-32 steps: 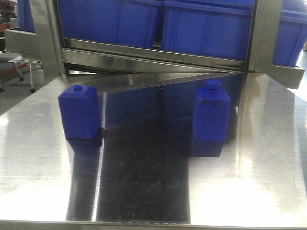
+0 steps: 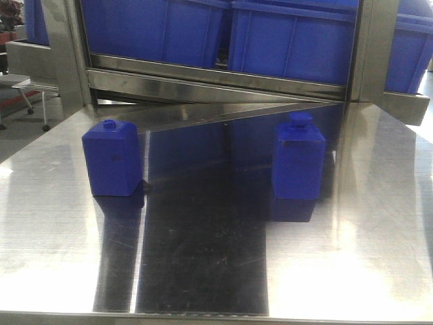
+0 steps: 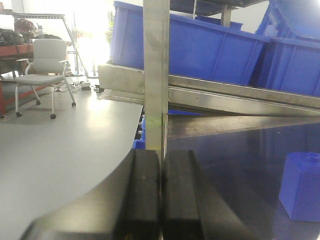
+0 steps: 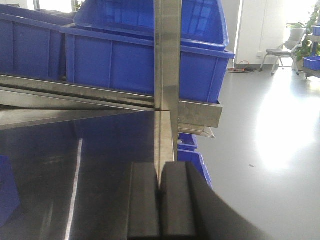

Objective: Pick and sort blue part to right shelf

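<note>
**Blue part is ahead-left of the right end effector, standing upright**

So here's where we are. The blue part (image 2: 298, 161) stands on the table (image 2: 379, 230), right of centre and towards the back. Its cap is up, so its long axis is vertical. It's well apart from the squatter blue block (image 2: 111, 161) over on the left side.

Our right end effector (image 4: 160, 172) is squeezed together with nothing in it, and it's looking straight at a rack upright (image 4: 167, 75). Only a blue sliver shows at the far left edge of the right wrist view. We take that to be the part, though it's too cropped to be sure. That puts the part ahead and to the left of that end effector.

Our left end effector (image 3: 160, 165) is squeezed together too, and empty. The block off to its right looks like the squat one.

We reckon the right arm is nearer and should take this: swing left, spread open, close on the body below the cap. The right shelf (image 2: 404, 103) sits behind the part, off to the right.
</note>
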### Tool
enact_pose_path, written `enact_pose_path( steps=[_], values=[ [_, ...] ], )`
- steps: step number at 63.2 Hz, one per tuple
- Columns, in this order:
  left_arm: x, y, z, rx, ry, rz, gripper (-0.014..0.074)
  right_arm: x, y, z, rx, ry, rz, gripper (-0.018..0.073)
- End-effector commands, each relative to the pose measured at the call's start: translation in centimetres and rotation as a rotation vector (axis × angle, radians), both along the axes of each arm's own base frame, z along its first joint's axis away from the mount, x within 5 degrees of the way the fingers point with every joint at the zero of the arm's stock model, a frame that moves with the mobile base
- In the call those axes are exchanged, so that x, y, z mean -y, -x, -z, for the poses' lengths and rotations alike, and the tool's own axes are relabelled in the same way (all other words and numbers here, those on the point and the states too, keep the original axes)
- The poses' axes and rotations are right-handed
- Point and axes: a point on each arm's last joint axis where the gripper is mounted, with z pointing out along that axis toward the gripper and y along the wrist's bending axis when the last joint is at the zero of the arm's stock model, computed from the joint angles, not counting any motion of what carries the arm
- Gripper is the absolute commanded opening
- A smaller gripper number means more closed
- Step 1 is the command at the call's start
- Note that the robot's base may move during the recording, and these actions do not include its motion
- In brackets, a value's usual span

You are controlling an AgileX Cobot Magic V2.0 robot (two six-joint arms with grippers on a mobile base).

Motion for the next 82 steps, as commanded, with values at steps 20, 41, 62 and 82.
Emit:
enact_pose_path(
  steps=[20, 41, 62, 82],
  values=[
    [-0.1, 0.2, -0.2, 0.087, 0.022, -0.004, 0.0123, -0.1, 0.6, -2.6, 0.145, 0.018, -0.002, 0.0048],
    [-0.1, 0.2, -0.2, 0.087, 0.022, -0.004, 0.0123, 0.0, -0.7, -6.5, 0.036, 0.171, 0.016, 0.0048],
    [-0.1, 0.2, -0.2, 0.087, 0.022, -0.004, 0.0123, -1.0, -5.4, -8.6, -0.142, 0.029, -0.108, 0.0048],
    [-0.1, 0.2, -0.2, 0.087, 0.022, -0.004, 0.0123, -4.1, -10.2, -8.0, -0.390, -0.023, -0.262, 0.0057]
  ],
)
